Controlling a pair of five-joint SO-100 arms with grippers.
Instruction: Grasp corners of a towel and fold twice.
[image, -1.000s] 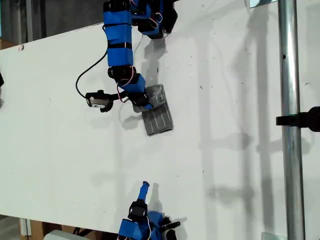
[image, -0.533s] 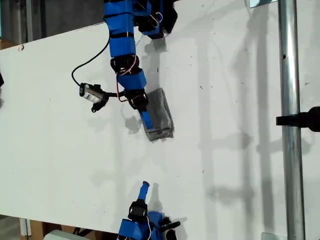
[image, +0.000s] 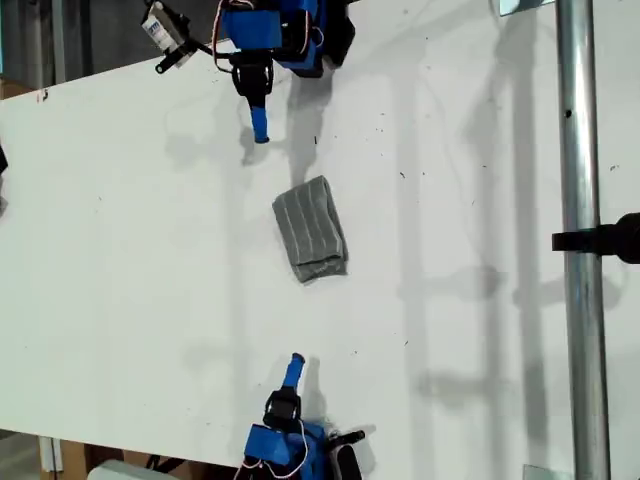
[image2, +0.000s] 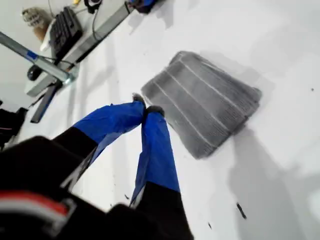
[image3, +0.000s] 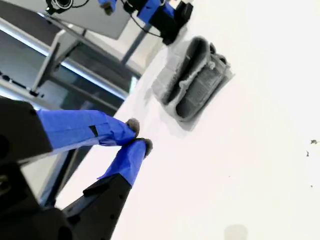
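Note:
The towel (image: 311, 230) lies folded into a small grey striped rectangle near the middle of the white table (image: 120, 250), with no gripper touching it. My first gripper (image: 260, 133) is shut and empty; it hangs near the exterior view's top edge, well apart from the towel. Its wrist view shows the shut fingertips (image2: 141, 101) just short of the towel (image2: 202, 112). My second gripper (image: 296, 359) is shut and empty near the exterior view's bottom edge. Its wrist view shows the towel's (image3: 192, 80) layered open edges facing it, beyond the second gripper (image3: 137, 134).
A metal pole (image: 578, 250) with a black clamp (image: 605, 240) runs along the exterior view's right. A small camera on a cable (image: 165, 28) sticks out beside the first arm. A keyboard (image2: 62, 27) lies on a desk beyond the table.
My first gripper has come off the towel and drawn back toward the exterior view's top. The towel stays folded where it lay. My second gripper has barely shifted.

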